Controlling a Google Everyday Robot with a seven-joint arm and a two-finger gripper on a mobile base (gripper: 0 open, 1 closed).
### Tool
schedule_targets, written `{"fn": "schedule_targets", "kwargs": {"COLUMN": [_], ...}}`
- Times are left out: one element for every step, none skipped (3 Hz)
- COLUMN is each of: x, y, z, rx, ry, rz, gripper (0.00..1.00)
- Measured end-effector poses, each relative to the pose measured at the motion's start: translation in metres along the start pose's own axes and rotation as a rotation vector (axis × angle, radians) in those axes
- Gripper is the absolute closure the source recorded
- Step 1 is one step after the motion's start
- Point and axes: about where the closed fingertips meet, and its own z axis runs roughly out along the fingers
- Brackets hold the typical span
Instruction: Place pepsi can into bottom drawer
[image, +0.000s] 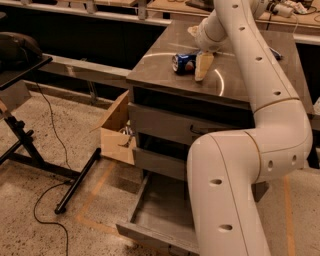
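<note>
Room: we've got a speckled floor (35, 115) with orange tape lines (97, 187) on it, and long dark benches along the back wall.
Arm: big white robot arm (235, 175) fills the right side, rising from the bottom edge and bending back over the cabinet.
Cabinet: grey metal cabinet (160, 77) with a shiny flat top, three drawers down its front.
Bottom drawer: the bottom drawer (162, 212) is pulled well out at floor level, its flat grey floor showing, partly hidden by the arm.
Upper drawers: the top drawer (160, 122) and the middle drawer (160, 162) both sit pushed in.
Stand: black metal stand (30, 145) on the left, with a black cable (47, 200) trailing over the floor beside it.
Box: open cardboard box (116, 135) on the floor, right against the cabinet's left side.
Gripper: the gripper (201, 67) is down at the cabinet top, just right of the can and probably touching it. It's open, not grasping the can.
Can: the pepsi can (183, 62) lies on its side on the cabinet top, silver end facing left, well above the open drawer.
</note>
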Motion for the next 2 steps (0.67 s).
{"fn": "schedule_targets", "kwargs": {"x": [0.0009, -0.0005], "y": [-0.0024, -0.0051], "z": [0.0058, 0.0077], "rx": [0.007, 0.017], "ry": [0.013, 0.013], "rz": [-0.004, -0.014], "gripper": [0.0, 0.17]}}
